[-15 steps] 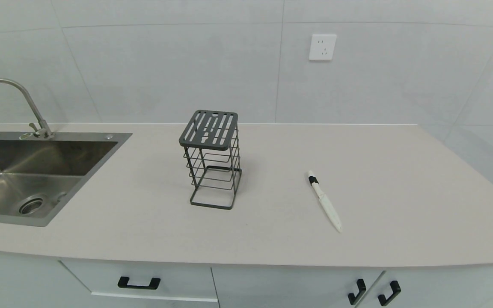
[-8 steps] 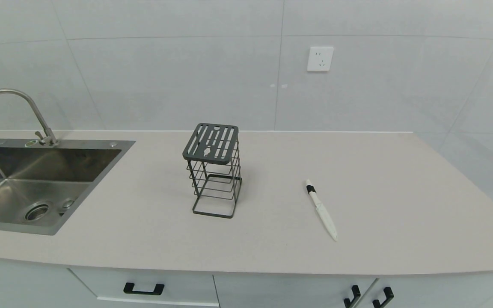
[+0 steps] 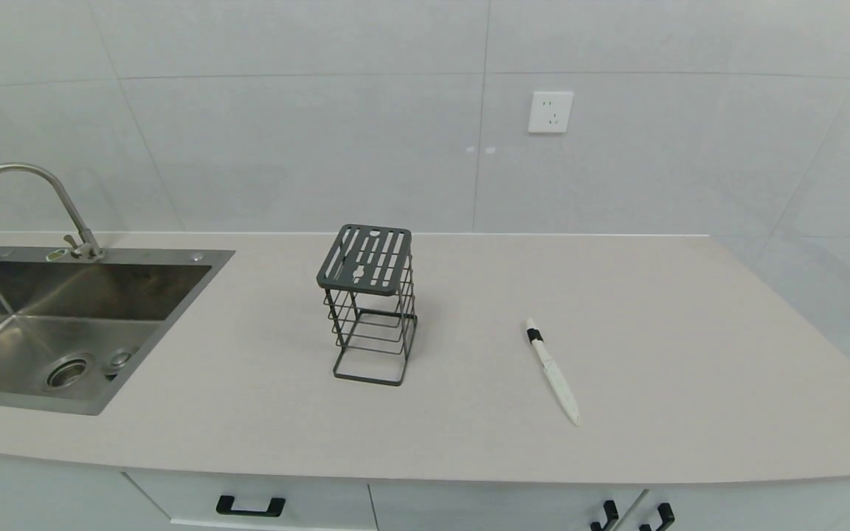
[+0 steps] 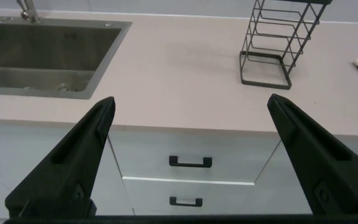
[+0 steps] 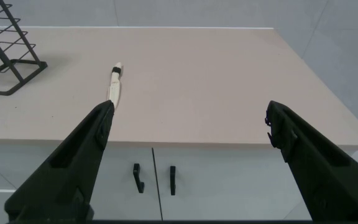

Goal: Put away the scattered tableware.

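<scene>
Far left: a stainless steel sink is set into the pale stone surface, with a curved chrome tap at its back rim.

Left jaws: apart. Both dark fingers are held in front of the surface's front edge, well above the height of the surface, and a black drawer handle shows in the gap between them. They hold nothing.

Centre: a dark wire rack with a slotted top plate stands upright on the surface, well apart from the sink.

Right of the rack: a slim white knife with a black band near its far end lies flat on the surface. Its pointed end is angled toward the front edge and to the right. It is clear of the rack and touches nothing else.

Right jaws: apart and holding nothing. They are held in front of the surface's edge. In the right wrist view the knife lies beyond the tip of one finger, on the rack's side, not within the gap. It is well apart from both sets of jaws; from the left jaws it lies past the rack.

Wall behind: a white socket plate is mounted on the tiles.
</scene>
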`<state>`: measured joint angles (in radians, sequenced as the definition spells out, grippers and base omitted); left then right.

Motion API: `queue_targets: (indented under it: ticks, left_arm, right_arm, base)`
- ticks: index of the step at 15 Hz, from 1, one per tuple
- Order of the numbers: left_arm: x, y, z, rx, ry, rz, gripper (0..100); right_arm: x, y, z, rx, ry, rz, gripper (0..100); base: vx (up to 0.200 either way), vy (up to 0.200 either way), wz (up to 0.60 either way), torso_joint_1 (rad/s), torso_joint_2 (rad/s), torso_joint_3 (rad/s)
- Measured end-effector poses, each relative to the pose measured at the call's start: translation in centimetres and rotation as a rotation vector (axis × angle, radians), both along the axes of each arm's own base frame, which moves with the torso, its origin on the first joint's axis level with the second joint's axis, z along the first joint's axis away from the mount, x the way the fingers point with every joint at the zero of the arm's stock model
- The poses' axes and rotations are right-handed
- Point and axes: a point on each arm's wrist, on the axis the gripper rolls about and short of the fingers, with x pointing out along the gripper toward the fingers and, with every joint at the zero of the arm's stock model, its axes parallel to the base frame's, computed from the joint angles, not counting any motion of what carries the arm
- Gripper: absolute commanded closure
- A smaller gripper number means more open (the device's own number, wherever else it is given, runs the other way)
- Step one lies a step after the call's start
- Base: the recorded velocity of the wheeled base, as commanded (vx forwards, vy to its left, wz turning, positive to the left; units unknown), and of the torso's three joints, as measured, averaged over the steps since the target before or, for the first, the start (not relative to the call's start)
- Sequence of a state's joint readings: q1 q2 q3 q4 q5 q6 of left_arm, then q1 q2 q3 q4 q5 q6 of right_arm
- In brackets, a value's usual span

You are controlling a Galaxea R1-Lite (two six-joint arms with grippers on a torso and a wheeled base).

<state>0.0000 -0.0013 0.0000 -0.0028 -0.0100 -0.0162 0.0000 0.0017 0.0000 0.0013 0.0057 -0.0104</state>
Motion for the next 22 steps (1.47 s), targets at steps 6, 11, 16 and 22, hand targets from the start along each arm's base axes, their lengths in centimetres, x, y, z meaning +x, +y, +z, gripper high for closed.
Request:
queue_targets:
  ticks: [6, 11, 16, 22]
  left_arm:
    - [0.00, -0.01, 0.00, 0.009, 0.000, -0.002, 0]
    - [0.00, -0.01, -0.01, 0.010, 0.001, -0.003, 0]
    - [0.00, -0.01, 0.00, 0.010, 0.000, -0.001, 0]
    - [0.00, 0.00, 0.01, 0.012, -0.001, 0.003, 0]
  right_arm:
    - [0.00, 0.00, 0.00, 0.000, 0.000, 0.000, 0]
    - [0.00, 0.00, 0.00, 0.000, 0.000, 0.000, 0]
    - [-0.01, 0.00, 0.01, 0.001, -0.002, 0.000, 0]
    - [-0.02, 0.11, 0.41, -0.004, -0.042, 0.051, 0]
  base:
    - [0.000, 0.000, 0.00, 0.283, -0.04, 0.240]
    - [0.000, 0.000, 0.00, 0.213, -0.06, 0.153]
    - [0.000, 0.000, 0.00, 0.000, 0.00, 0.000]
    - [0.000, 0.000, 0.00, 0.000, 0.00, 0.000]
